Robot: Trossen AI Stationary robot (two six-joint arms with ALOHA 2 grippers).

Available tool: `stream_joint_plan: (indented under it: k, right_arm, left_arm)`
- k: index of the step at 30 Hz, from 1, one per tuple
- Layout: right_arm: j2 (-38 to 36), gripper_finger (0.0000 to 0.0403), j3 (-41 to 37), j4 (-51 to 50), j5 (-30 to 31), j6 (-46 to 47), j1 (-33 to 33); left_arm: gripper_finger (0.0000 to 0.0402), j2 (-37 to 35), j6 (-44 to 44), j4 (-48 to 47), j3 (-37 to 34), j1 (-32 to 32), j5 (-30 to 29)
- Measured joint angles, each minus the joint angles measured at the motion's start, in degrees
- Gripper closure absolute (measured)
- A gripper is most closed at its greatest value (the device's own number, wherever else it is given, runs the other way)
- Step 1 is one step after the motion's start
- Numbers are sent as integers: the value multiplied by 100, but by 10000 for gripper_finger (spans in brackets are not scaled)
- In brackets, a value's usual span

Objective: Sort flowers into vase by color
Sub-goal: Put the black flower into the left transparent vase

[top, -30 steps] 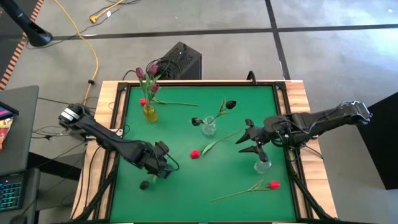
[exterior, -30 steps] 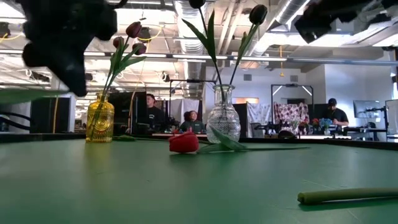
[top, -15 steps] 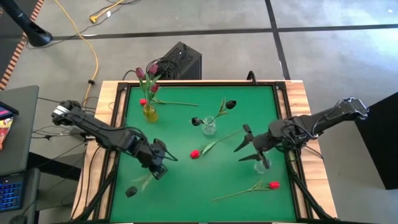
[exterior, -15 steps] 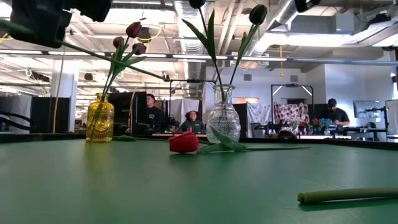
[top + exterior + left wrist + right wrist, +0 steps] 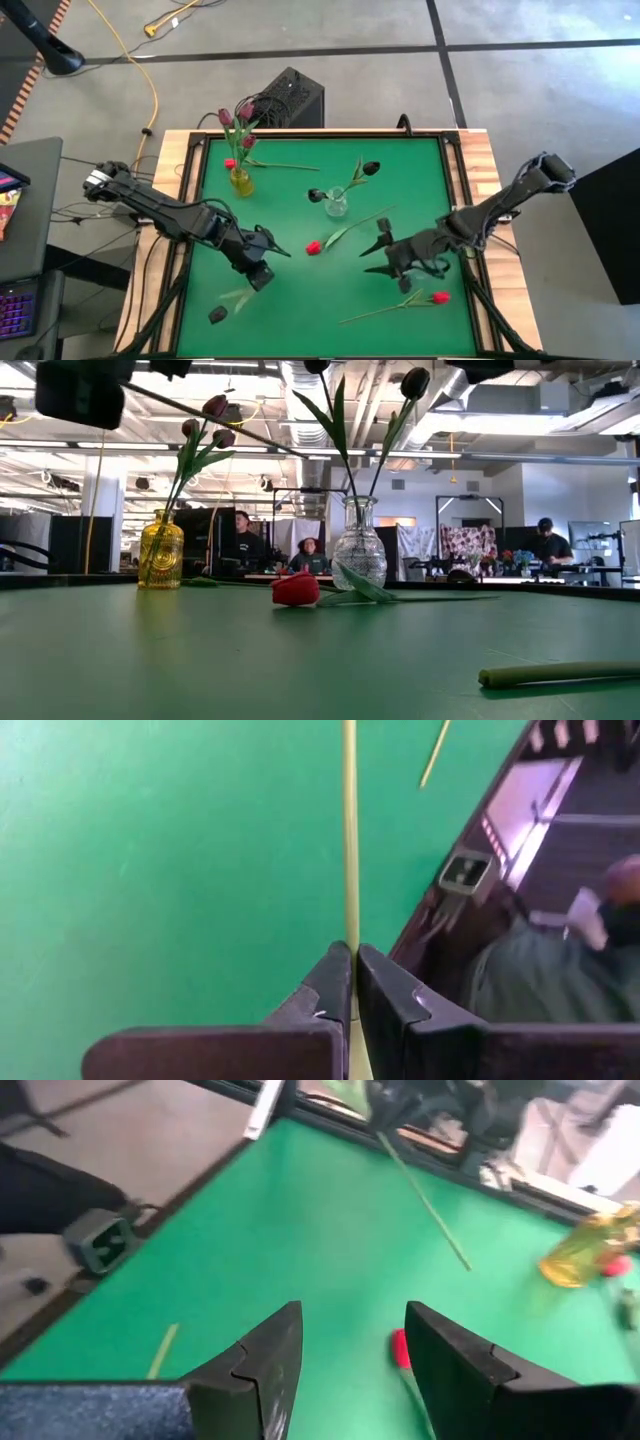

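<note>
My left gripper is shut on a dark-headed tulip over the table's near left part. The tulip's head points toward the near left corner. My right gripper hangs open above the table's right middle, touching nothing. Just left of it a red tulip lies flat on the mat. A second red tulip lies near the near right corner. A yellow vase holds maroon tulips, and a clear vase holds dark ones. My left gripper pinches the dark tulip's thin green stem between its two fingers. The stem runs straight on past the fingertips. The flower is lifted clear of the table, with its head and leaves on the side toward the near left corner.
A red flower head and a loose stem lie beside the yellow vase. The green mat has a raised black rim. Open mat lies along the near edge. People sit in the room beyond the far edge.
My left gripper has risen with the dark tulip, lifting it off the mat; the head has swung toward the near left corner. My right gripper has moved from the table's right side toward the left and the near edge, staying open.
</note>
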Motion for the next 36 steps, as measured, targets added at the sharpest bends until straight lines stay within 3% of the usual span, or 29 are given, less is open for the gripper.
stream_joint_plan:
  k: [7, 13, 26, 36]
  right_arm:
    - [1106, 200, 536, 42, 1753, -613, 382]
    - [2229, 213, 1158, 781, 2731, -1894, 478]
    - [4289, 223, 3366, 1086, 2850, -3448, 228]
    - [5212, 225, 4401, 1081, 3170, -4306, -83]
  left_arm:
    - [401, 0, -109, 131, 2, 95, -494]
    - [401, 0, -281, 124, 2, 95, -318]
    - [401, 0, 201, 250, 2, 296, -334]
    - [401, 0, 503, 299, 2, 317, -139]
